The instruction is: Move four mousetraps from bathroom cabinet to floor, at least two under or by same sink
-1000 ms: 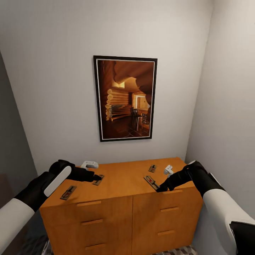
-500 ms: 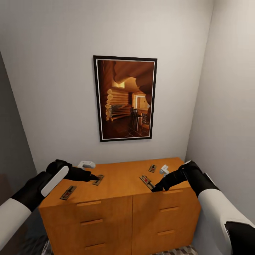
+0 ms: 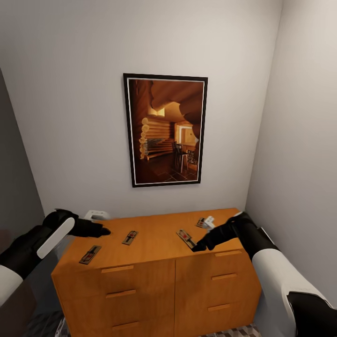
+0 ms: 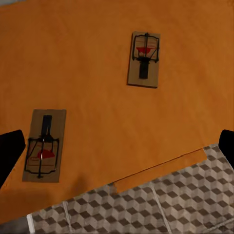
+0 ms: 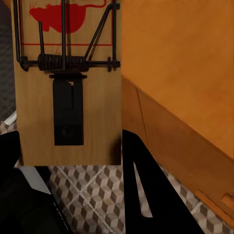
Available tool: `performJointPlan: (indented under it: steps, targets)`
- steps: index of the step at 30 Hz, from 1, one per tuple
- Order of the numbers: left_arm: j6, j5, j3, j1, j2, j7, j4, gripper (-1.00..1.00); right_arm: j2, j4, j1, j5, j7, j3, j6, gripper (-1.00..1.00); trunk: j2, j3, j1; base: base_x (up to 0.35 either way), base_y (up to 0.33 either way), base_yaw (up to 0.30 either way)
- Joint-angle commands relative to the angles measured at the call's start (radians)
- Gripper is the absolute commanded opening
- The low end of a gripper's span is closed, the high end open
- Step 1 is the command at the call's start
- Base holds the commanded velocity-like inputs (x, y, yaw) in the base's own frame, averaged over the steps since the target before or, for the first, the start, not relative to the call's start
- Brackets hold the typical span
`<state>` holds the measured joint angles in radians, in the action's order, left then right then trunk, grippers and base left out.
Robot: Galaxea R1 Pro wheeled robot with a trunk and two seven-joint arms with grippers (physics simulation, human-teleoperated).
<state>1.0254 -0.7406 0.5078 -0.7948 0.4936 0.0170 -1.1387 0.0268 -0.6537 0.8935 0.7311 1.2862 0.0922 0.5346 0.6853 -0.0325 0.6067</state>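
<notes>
The orange-brown cabinet [image 3: 154,281] stands against the wall with four mousetraps on or just above its top. My right gripper [image 3: 195,246] is shut on one mousetrap [image 3: 186,238] near the front edge, and that trap [image 5: 66,83] shows close between the black fingers [image 5: 146,190]. Another mousetrap [image 3: 202,223] lies behind it. Two more lie on the left half, one [image 3: 130,237] toward the middle and one [image 3: 90,254] near the front left corner. My left gripper [image 3: 104,231] hovers open, between them. Its camera looks down on both traps [image 4: 144,66] [image 4: 44,145].
A framed picture [image 3: 164,130] hangs on the wall above the cabinet. The right wall [image 3: 299,164] stands close to the cabinet's end. Cube-patterned bathroom floor [image 4: 185,204] lies in front of the cabinet. Bar handles [image 3: 120,293] run across the drawer fronts.
My right gripper has slid left with the mousetrap in it. My left gripper has drawn back to the left, away from the trap it was touching, which stays on the cabinet top.
</notes>
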Motion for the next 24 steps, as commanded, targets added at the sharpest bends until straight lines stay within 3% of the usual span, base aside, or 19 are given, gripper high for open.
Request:
performJointPlan:
  steps: [1, 11, 17, 24]
  targets:
    - [0.002, -0.004, -0.006, -0.001, 0.008, 0.003, -0.001, 1.00, -0.005, -0.001, 0.001, 0.007, 0.003, 0.004, 0.012, -1.00, 0.002, -0.002, 0.000, 0.000, 0.000, 0.000]
    - [0.005, -0.007, -0.051, -0.001, 0.093, 0.007, -0.022, 1.00, -0.032, -0.040, 0.004, 0.008, -0.007, 0.004, 0.018, -1.00, 0.002, -0.002, 0.000, 0.000, 0.000, 0.000]
    - [0.006, -0.007, -0.054, -0.001, 0.110, 0.007, -0.028, 1.00, -0.034, -0.054, 0.004, 0.008, -0.008, 0.003, 0.037, -1.00, 0.002, -0.002, 0.000, 0.000, 0.000, 0.000]
    - [0.007, -0.007, -0.053, -0.001, 0.119, 0.008, -0.025, 1.00, -0.033, -0.060, 0.004, 0.009, -0.008, 0.005, 0.048, -1.00, 0.051, -0.024, 0.027, 0.000, 0.000, 0.000]
